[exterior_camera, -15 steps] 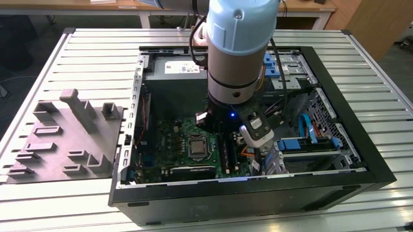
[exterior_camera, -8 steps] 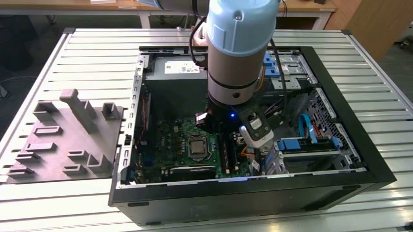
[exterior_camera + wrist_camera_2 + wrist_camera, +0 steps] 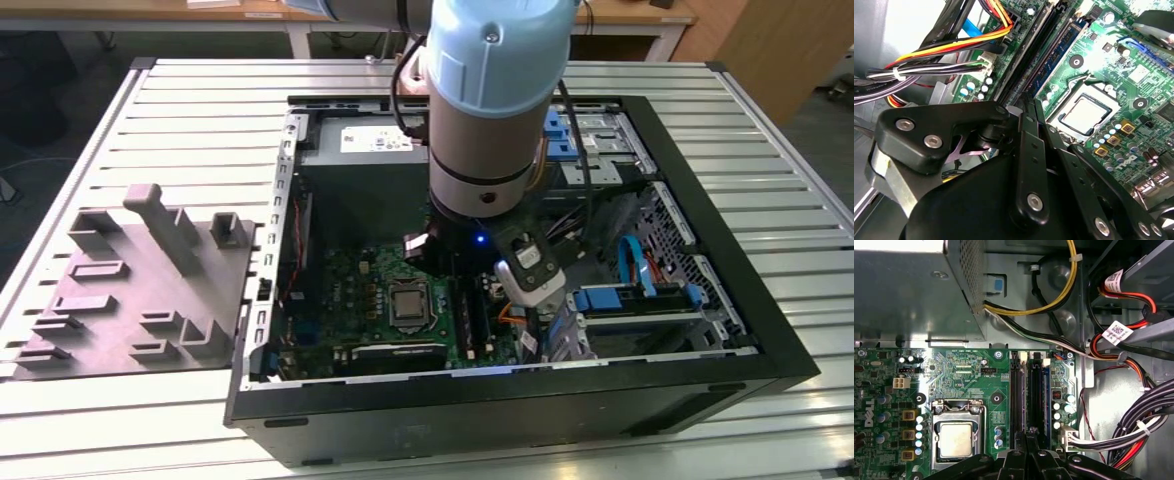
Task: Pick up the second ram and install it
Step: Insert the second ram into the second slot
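Ram stick (image 3: pixel 1045 390) sits in the board's (image 3: pixel 969 370) slots just beside the processor socket (image 3: pixel 956 437), under your hand (image 3: pixel 1026 437). Hand pinched narrow on its top edge. It's light, stiff and brittle: hold the long edges, keep off the chips.

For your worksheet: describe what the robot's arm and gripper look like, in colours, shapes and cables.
The arm is a thick silver-grey cylinder with a pale blue cap and a black joint ring; a black cable runs alongside it. The gripper is matte black, built of flat linkage bars with silver screws.
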Motion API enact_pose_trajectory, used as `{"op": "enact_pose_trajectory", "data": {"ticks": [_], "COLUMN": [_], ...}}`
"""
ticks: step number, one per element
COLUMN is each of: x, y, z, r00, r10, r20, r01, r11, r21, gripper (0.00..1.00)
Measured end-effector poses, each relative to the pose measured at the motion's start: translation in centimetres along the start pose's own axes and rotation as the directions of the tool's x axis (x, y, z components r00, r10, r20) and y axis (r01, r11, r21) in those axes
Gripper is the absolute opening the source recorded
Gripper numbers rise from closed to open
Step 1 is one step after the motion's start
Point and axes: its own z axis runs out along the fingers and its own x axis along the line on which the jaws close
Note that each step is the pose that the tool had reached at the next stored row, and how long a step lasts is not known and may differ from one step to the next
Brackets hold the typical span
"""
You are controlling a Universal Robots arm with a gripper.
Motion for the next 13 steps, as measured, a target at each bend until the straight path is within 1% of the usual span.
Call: {"op": "enact_pose_trajectory", "data": {"ticks": [10,13], "x": [0.04,0.05], "y": [-0.02,-0.03], "z": [0.19,0.37], "r00": [1.0,1.0], "r10": [0.0,0.0], "r20": [0.0,0.0], "r01": [0.0,0.0], "r11": [1.0,1.0], "r21": [0.0,-0.0001], "gripper": [0.12,0.12]}}
